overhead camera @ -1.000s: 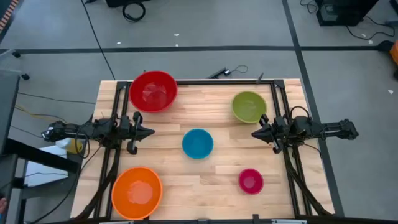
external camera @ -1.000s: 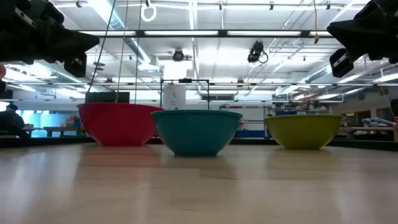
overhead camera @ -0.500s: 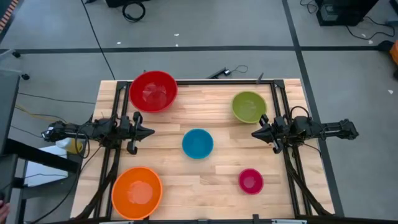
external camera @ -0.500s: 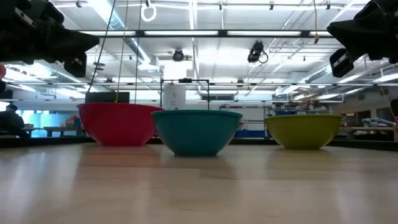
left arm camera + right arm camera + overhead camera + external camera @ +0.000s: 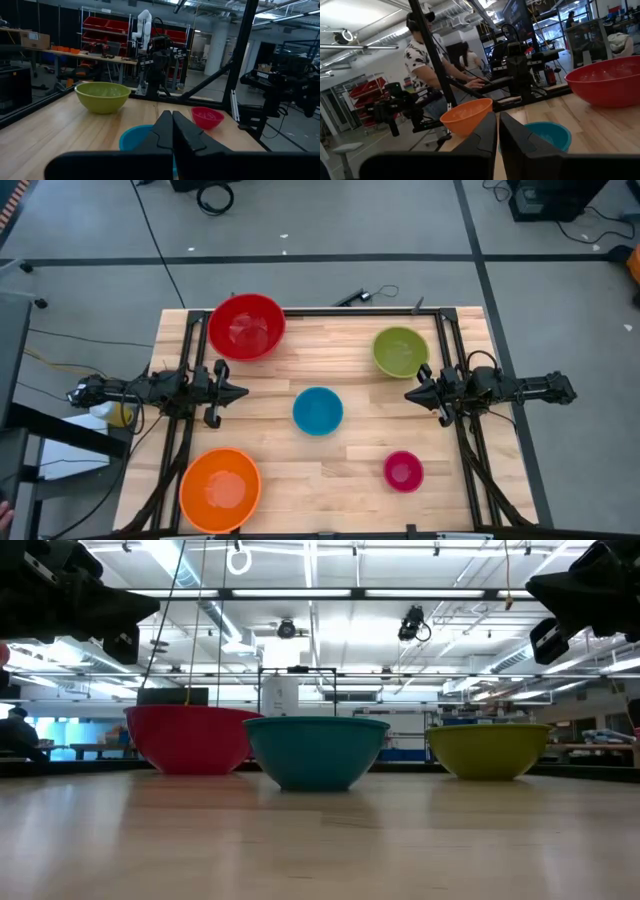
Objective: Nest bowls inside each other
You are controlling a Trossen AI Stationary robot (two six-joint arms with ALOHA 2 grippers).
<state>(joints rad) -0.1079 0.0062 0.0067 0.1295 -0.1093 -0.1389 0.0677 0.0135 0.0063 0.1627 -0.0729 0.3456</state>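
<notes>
Nothing has moved since a second ago. Your arms and all five bowls are just where they were.

Your left gripper (image 5: pixel 240 392) hangs over the left side of the table (image 5: pixel 350 445), and its tip points toward the middle. Its two fingers (image 5: pixel 165 131) are pressed tight together with nothing between them. Your right gripper (image 5: pixel 408 395) hangs over the right side and points back at the left one. Its fingers (image 5: pixel 487 134) are almost together too, with only a thin crack between them, and they hold nothing.

The bowls all sit apart on the wood. None is inside another yet.

The red bowl (image 5: pixel 246 326) sits at the far left corner. It looks empty.

The orange bowl (image 5: pixel 220 489) sits at the near left corner. It looks empty.

The olive green bowl (image 5: pixel 400 351) sits at the far right, near your right gripper. It looks empty.

The blue bowl (image 5: pixel 318 410) sits in the middle of the table, between your two grippers. It looks empty.

The magenta pink bowl (image 5: pixel 403 470) is the smallest. It sits at the near right, well apart from the others. It looks empty.

From table height you see the red bowl (image 5: pixel 190 738), the blue bowl (image 5: pixel 316 751) and the olive green bowl (image 5: pixel 488 749) standing upright in a row.

A person (image 5: pixel 427 60) stands in the room past the table, behind the orange bowl (image 5: pixel 467 116).
</notes>
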